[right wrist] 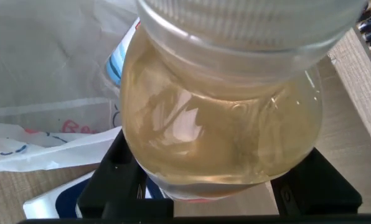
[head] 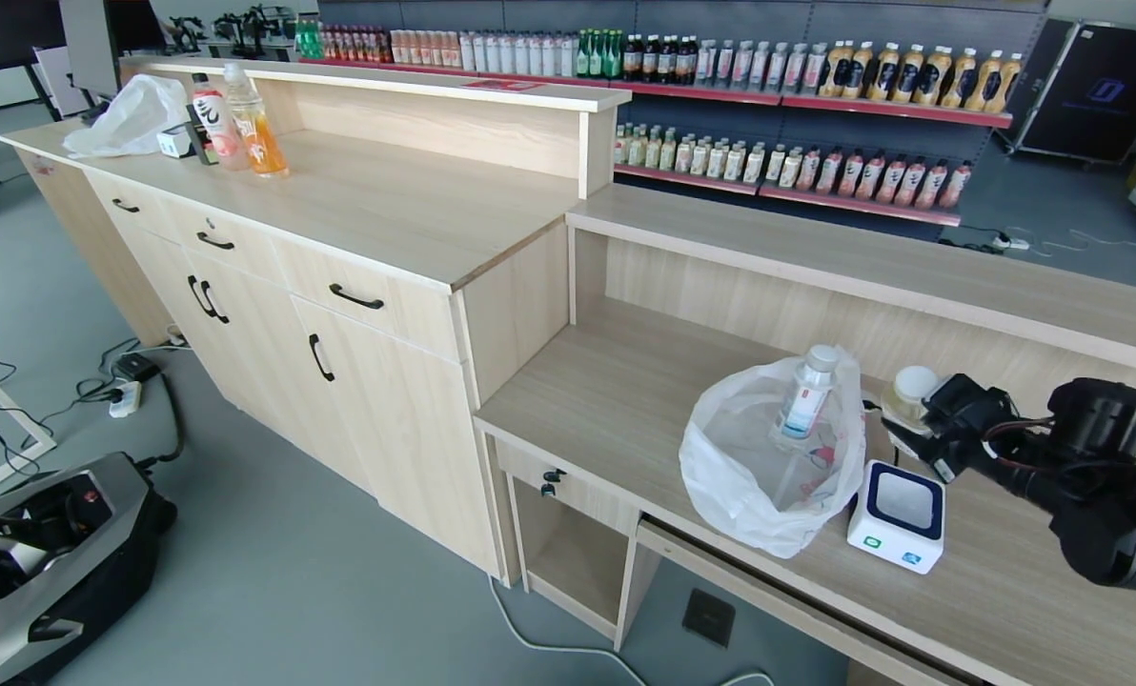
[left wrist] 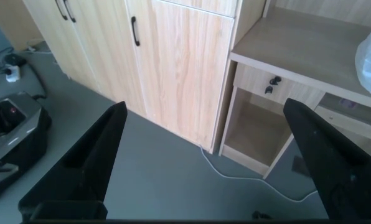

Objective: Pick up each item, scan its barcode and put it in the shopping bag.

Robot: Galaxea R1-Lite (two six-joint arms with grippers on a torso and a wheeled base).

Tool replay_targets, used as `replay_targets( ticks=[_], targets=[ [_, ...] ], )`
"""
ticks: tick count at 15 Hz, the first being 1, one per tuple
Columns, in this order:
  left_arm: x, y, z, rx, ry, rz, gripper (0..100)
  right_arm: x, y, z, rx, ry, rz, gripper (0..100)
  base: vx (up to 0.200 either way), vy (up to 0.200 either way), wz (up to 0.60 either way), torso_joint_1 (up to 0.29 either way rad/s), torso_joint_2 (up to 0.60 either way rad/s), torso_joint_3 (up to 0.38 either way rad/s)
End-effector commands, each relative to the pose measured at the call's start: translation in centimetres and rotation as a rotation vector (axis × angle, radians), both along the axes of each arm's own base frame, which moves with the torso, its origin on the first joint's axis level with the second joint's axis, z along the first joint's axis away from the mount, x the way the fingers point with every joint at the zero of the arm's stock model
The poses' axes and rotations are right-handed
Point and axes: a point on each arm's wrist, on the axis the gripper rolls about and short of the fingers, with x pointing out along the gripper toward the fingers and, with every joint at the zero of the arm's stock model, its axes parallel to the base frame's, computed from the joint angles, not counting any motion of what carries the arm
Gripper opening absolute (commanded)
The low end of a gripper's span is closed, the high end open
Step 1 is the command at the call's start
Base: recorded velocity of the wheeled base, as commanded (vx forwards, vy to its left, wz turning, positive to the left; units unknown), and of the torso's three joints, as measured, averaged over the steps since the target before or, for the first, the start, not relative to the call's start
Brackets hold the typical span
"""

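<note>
- right gripper (head: 916,424) clamped on a yellowish bottle (head: 911,389), just beside the shopping bag (head: 740,476) and scanner (head: 897,514)
- clear bottle (head: 801,395) stands inside the bag
- left gripper (left wrist: 204,155) spread wide, high by the cabinet (left wrist: 179,62)

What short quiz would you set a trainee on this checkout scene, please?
1. True or false: the shopping bag already holds a clear bottle.
2. What does the right gripper hold? A: a bottle of pale yellow drink. B: a carton. C: nothing.
3. Fill in: the left gripper is ___ (open or shut).
Key: 1 true; 2 A; 3 open.
</note>
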Motion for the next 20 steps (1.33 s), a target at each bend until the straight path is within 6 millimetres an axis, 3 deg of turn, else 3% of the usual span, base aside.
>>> replay_targets(
  ticks=[1, 2, 4, 9, 17, 20],
  targets=[
    [0.0, 0.0, 0.0, 0.0, 0.0, 0.0, 100, -5.6, 0.2, 7.0, 0.098, 0.002, -0.056, 0, 0.0, 0.0, 0.0, 0.0, 0.0, 0.0],
    [0.0, 0.0, 0.0, 0.0, 0.0, 0.0, 100, -8.0, 0.1, 7.7, 0.119, 0.025, -0.089, 0, 0.0, 0.0, 0.0, 0.0, 0.0, 0.0],
    [0.0, 0.0, 0.0, 0.0, 0.0, 0.0, 100, -10.5, -0.1, 8.9, 0.115, 0.018, -0.123, 0, 0.0, 0.0, 0.0, 0.0, 0.0, 0.0],
    [0.0, 0.0, 0.0, 0.0, 0.0, 0.0, 100, -11.7, -0.5, 9.5, 0.117, -0.006, -0.164, 0, 0.0, 0.0, 0.0, 0.0, 0.0, 0.0],
    [0.0, 0.0, 0.0, 0.0, 0.0, 0.0, 100, -10.6, -0.9, 8.6, 0.199, 0.031, -0.237, 0, 0.0, 0.0, 0.52, -0.001, 0.0, 0.004],
    [0.0, 0.0, 0.0, 0.0, 0.0, 0.0, 100, -9.2, -0.4, 5.6, 0.323, 0.2, -0.234, 0, 0.0, 0.0, 0.0, 0.0, 0.0, 0.0]
  ],
)
